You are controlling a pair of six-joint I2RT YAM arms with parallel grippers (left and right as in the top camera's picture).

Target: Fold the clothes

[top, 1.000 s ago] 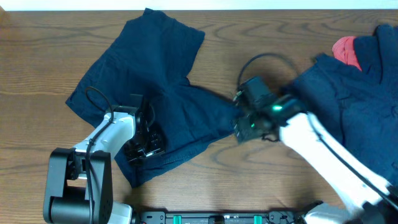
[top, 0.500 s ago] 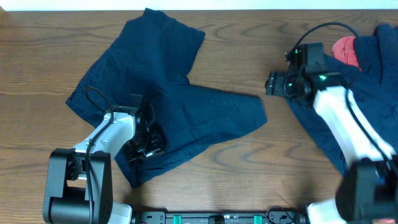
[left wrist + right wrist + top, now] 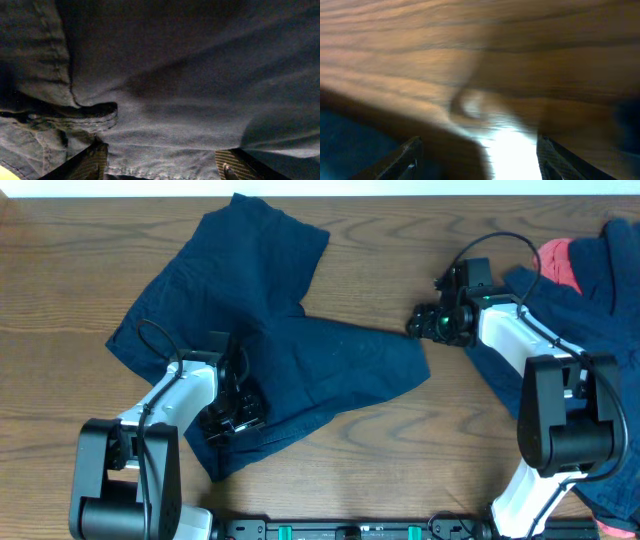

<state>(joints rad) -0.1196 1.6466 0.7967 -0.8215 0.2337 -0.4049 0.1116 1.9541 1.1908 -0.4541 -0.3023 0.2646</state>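
Note:
The navy shorts point(image 3: 330, 360) lie spread on the table, one leg toward the back left and one reaching right. My left gripper point(image 3: 232, 420) is open and rests on the shorts' front left part. In the left wrist view the fingers point(image 3: 162, 162) straddle a hem of the fabric point(image 3: 190, 75). My right gripper point(image 3: 418, 323) is open and empty over bare wood, just beyond the right leg's tip. In the blurred right wrist view its fingers point(image 3: 480, 160) are wide apart, with navy cloth point(image 3: 350, 145) at lower left. A pink-red piece point(image 3: 560, 262) pokes out of a navy pile point(image 3: 590, 330) at far right.
The wooden table point(image 3: 450, 450) shows bare between the shorts and the right pile. The right arm's body lies over the pile's left edge. The left arm's base stands at the front left point(image 3: 120, 480).
My right gripper left the shorts' right leg, swung back and to the right, then came a little left. The right leg now lies spread out. The left arm has not moved.

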